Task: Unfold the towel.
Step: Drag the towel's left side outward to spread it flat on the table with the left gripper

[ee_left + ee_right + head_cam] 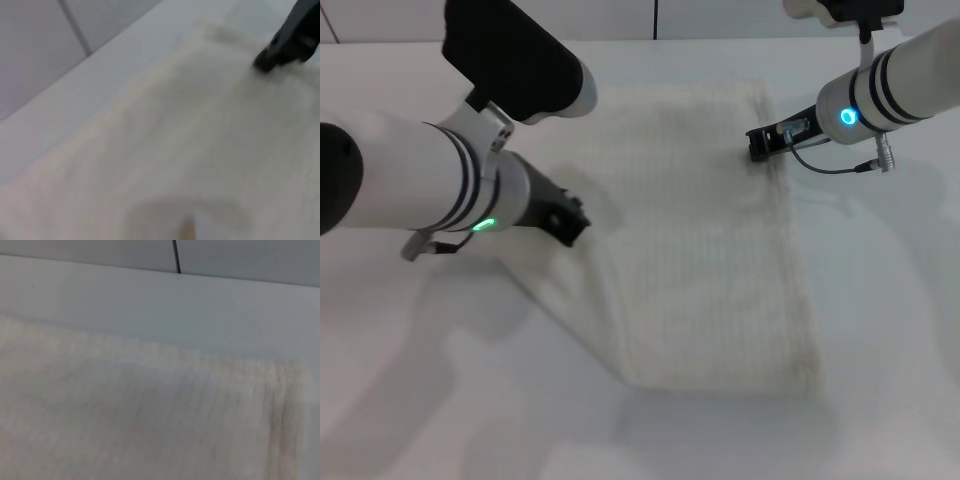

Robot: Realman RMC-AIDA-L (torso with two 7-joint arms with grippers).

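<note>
The large cream-white soft ribbed towel [710,250] lies partly spread on the white smooth counter [440,400], its left side lifted toward the left end effector. Its near edge runs across the counter's near-centre area, and its near-right corner appears slightly thickened. A diagonal edge runs from the near-left corner up toward the left arm.

The left end effector [568,218], black and mounted on a white arm with a green indicator light, moves above the counter at the towel's left edge, roughly midway along its length. It touches or nearly touches the cloth; its opening and any hold on the cloth cannot be determined.

The right end effector [757,145], black and mounted on a white arm with a blue indicator light, sits at the towel's far-right edge, just short of the far corner. Whether it is open or closed on the cloth cannot be determined. The left wrist view shows this end effector [285,42] as a dark shape resting against the cloth.

Beyond the towel's far edge, bare counter extends to a grey panelled wall [125,252].
</note>
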